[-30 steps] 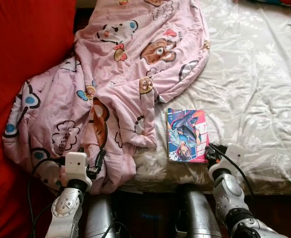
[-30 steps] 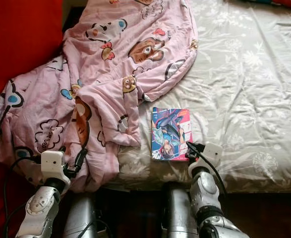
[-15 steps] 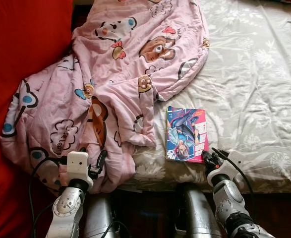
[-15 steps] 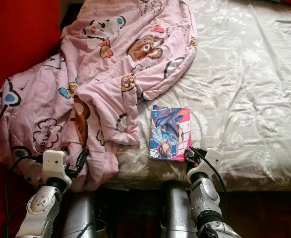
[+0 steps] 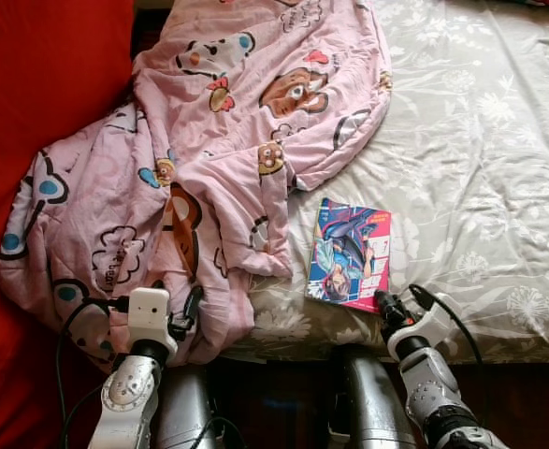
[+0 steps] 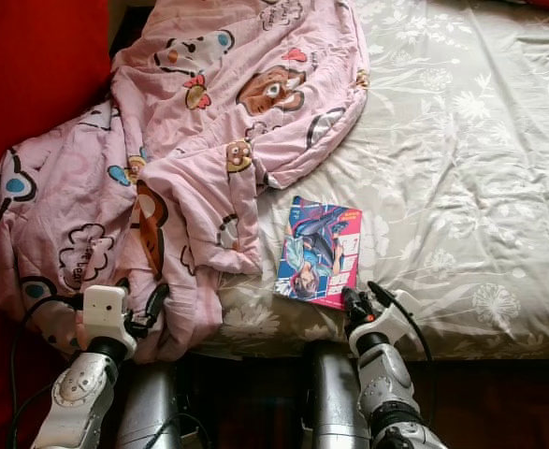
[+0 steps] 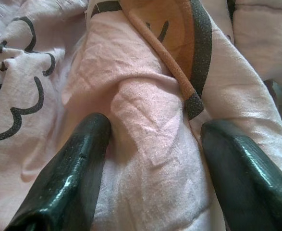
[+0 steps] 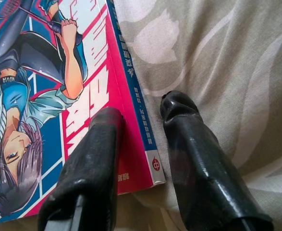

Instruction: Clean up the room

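Book point(image 5: 351, 253) turned askew, right hand point(image 8: 145, 144) astride its corner; bedsheet point(image 5: 480, 168) beneath

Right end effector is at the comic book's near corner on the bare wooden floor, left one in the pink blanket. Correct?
Not quite. The comic book lies on the grey floral bedsheet, not on a floor; the left eye view shows it. The rest holds: the right end effector straddles the book's near corner, and the left end effector is in the pink blanket.
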Motion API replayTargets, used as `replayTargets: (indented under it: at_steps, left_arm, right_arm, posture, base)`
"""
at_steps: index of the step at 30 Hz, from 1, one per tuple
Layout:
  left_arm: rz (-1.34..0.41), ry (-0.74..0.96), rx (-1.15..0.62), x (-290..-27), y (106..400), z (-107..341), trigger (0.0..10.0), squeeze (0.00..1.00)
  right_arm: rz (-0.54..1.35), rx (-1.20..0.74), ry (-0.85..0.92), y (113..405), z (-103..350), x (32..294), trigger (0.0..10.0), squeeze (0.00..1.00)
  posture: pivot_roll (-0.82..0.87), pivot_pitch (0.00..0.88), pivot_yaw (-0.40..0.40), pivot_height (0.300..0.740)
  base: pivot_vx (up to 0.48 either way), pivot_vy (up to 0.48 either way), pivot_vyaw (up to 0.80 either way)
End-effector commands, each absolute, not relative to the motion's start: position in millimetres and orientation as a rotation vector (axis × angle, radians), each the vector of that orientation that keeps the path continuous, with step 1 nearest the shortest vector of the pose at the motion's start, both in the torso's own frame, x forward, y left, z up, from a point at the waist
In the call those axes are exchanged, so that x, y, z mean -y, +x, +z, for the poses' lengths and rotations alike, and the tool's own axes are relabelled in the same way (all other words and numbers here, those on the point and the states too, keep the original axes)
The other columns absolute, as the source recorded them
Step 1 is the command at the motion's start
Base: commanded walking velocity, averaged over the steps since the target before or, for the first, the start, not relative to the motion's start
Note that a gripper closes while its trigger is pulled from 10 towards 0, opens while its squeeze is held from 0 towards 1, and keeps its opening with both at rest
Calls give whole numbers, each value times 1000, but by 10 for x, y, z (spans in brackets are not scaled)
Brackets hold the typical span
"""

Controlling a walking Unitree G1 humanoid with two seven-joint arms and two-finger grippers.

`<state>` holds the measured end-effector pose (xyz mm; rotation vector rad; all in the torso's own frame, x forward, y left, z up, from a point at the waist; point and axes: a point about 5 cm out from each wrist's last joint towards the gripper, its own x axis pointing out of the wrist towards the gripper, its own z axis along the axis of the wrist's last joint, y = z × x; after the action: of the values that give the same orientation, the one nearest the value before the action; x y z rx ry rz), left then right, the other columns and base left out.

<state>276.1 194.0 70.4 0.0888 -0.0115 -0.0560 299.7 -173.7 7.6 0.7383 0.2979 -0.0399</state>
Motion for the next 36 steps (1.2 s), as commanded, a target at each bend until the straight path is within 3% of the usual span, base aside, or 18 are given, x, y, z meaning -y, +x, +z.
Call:
replayTargets:
  at_steps: [1, 8, 17, 26, 27, 28, 33, 34, 36]
  left_arm:
    - [-51, 103, -28, -1959, 2694, 630, 10000, 0]
    - [-49, 103, -32, -1953, 2696, 617, 10000, 0]
    - [-47, 99, -37, -1934, 2695, 601, 10000, 0]
    - [-48, 99, -40, -1922, 2692, 590, 10000, 0]
    - [-48, 99, -40, -1918, 2694, 590, 10000, 0]
    - [-48, 99, -40, -1918, 2694, 590, 10000, 0]
    - [-44, 101, -41, -1932, 2691, 588, 10000, 0]
    - [-41, 102, -43, -1943, 2687, 584, 10000, 0]
    - [-40, 104, -44, -1949, 2685, 582, 10000, 0]
  right_arm:
    - [-81, -413, 705, 2763, -176, 1648, 10000, 0]
    - [-179, -311, 540, 2870, -21, 1843, 10000, 0]
    - [-107, -112, 268, 3077, 334, 1802, 10000, 0]
    - [-3, -100, 345, 3108, 356, 1616, 10000, 0]
    - [17, -117, 373, 3102, 333, 1577, 10000, 341]
    - [15, -126, 384, 3096, 317, 1569, 10000, 1000]
    - [-40, -133, 374, 3079, 294, 1617, 10000, 1000]
    - [-72, -135, 361, 3066, 283, 1657, 10000, 0]
    - [-92, -135, 355, 3055, 276, 1690, 10000, 0]
  posture:
    - [58, 343, 7, 574]
    - [52, 339, 3, 574]
    - [49, 341, -4, 574]
    - [44, 341, -9, 574]
    - [47, 341, -9, 574]
    - [48, 341, -9, 574]
    - [50, 341, -9, 574]
    - [49, 341, -9, 574]
    - [48, 341, -8, 574]
  base:
    - [0, 0, 0]
    - [0, 0, 0]
    - [0, 0, 0]
    - [0, 0, 0]
    - [0, 0, 0]
    - [0, 0, 0]
    - [0, 0, 0]
    - [0, 0, 0]
    - [0, 0, 0]
